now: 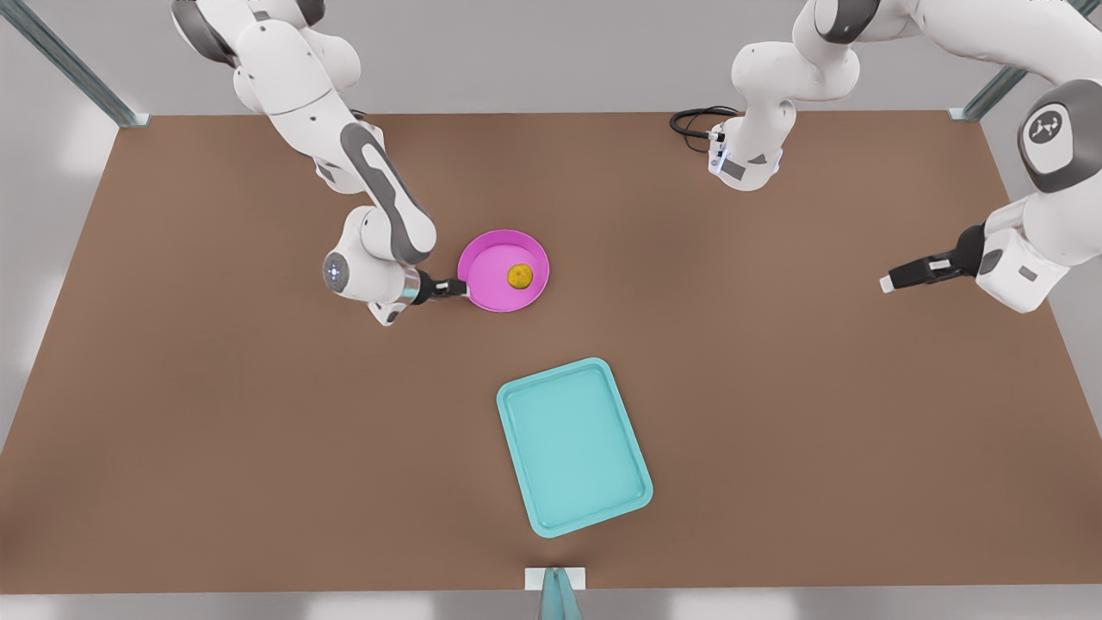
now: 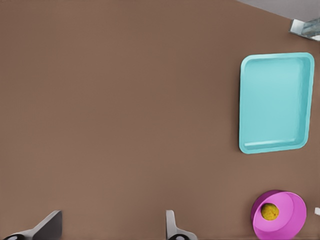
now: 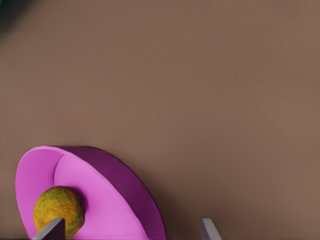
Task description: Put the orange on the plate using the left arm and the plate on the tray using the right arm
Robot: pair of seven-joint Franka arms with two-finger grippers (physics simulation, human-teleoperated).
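Observation:
The pink plate (image 1: 491,263) lies on the brown table with the orange (image 1: 519,275) resting inside it. My right gripper (image 1: 456,287) is at the plate's rim on the front view's left, fingers open. In the right wrist view one finger (image 3: 50,230) sits in front of the orange (image 3: 59,209) and the other (image 3: 210,229) is outside the plate (image 3: 100,195). The teal tray (image 1: 572,446) lies nearer the front edge, with nothing on it. My left gripper (image 1: 887,282) hovers far off at the front view's right, open and holding nothing, with the tray (image 2: 275,102) and plate (image 2: 287,215) distant.
A black cable (image 1: 693,120) coils by the arm base at the back on the front view's right. Metal frame posts stand at the table's back corners and a bracket (image 1: 555,579) sits at its front edge. Bare brown table separates the plate from the tray.

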